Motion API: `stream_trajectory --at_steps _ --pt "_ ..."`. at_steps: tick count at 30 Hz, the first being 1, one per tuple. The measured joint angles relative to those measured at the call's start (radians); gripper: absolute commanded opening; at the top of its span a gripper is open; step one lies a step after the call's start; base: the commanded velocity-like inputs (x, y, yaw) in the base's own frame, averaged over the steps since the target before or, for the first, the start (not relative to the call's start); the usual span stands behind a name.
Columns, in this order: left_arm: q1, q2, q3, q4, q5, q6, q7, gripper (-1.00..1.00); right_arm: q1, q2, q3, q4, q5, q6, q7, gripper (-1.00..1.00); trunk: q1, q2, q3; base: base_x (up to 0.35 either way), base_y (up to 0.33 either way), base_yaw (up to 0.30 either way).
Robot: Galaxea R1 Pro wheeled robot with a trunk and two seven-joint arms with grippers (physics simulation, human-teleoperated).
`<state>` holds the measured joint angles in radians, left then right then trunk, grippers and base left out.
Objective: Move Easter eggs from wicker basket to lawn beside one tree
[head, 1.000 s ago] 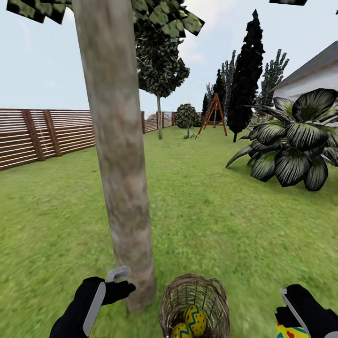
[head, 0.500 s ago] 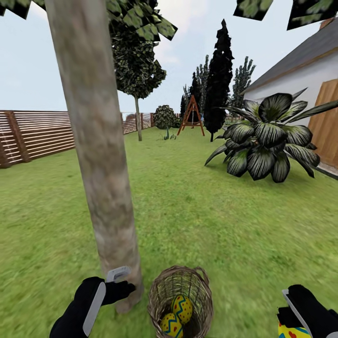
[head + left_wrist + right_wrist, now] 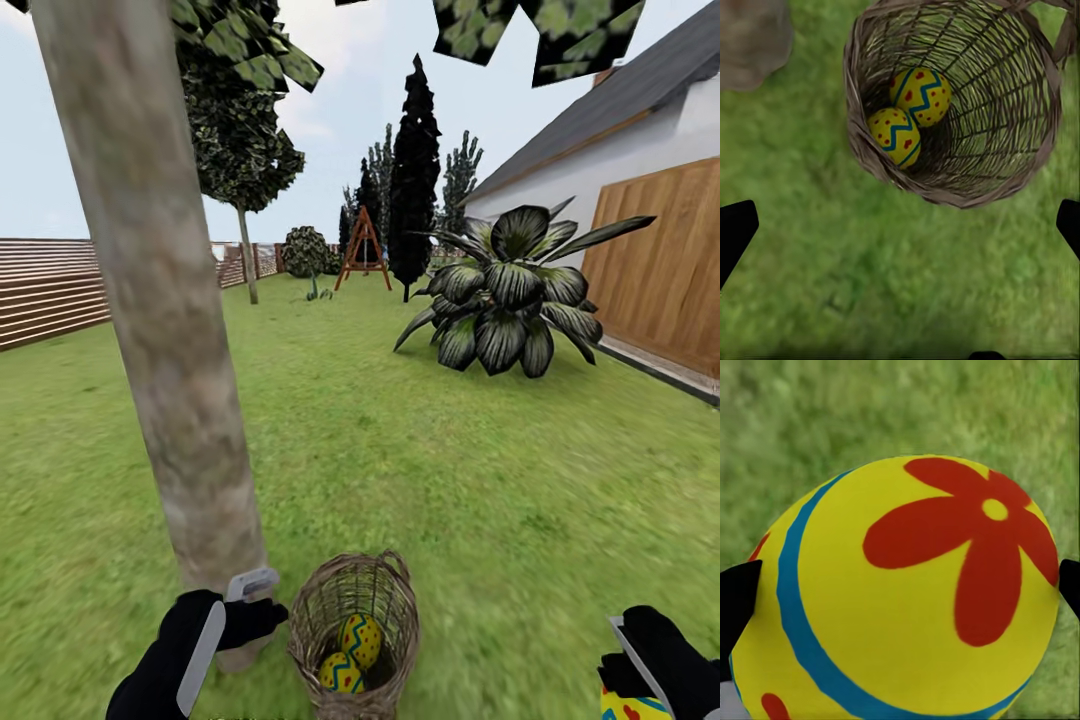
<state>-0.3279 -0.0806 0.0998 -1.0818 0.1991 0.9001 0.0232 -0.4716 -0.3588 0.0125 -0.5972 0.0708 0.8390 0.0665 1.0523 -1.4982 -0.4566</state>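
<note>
Mottled green lawn (image 3: 420, 470), wicker basket (image 3: 395, 610) standing upright just beside the tree (image 3: 160, 330) trunk, leafy shrub (image 3: 505, 300) farther off

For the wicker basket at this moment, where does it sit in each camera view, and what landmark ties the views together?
Head view: the wicker basket stands at bottom centre on the lawn, just right of the tree trunk's base, two Easter eggs inside.
Left wrist view: seen from above near the upper right, both eggs inside.
Right wrist view: not in it; a flower-painted egg in the right pincer blocks most of the grass.
Shared landmark: the lawn.
</note>
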Motion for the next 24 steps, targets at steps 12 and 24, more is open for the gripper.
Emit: stream_trajectory --at_steps 12,24 --pt "0.0 0.01 0.014 0.0 -0.008 0.008 0.1 1.0 0.0 0.004 0.002 0.0 -0.002 -0.012 0.003 -1.0 0.0 0.0 0.004 -0.03 0.029 -0.253" --pt "0.0 0.206 0.092 -0.015 -0.004 0.076 0.086 1.0 0.0 0.011 0.003 0.008 -0.001 -0.014 0.0 -1.0 0.0 0.0 0.01 0.0 0.0 -0.215"
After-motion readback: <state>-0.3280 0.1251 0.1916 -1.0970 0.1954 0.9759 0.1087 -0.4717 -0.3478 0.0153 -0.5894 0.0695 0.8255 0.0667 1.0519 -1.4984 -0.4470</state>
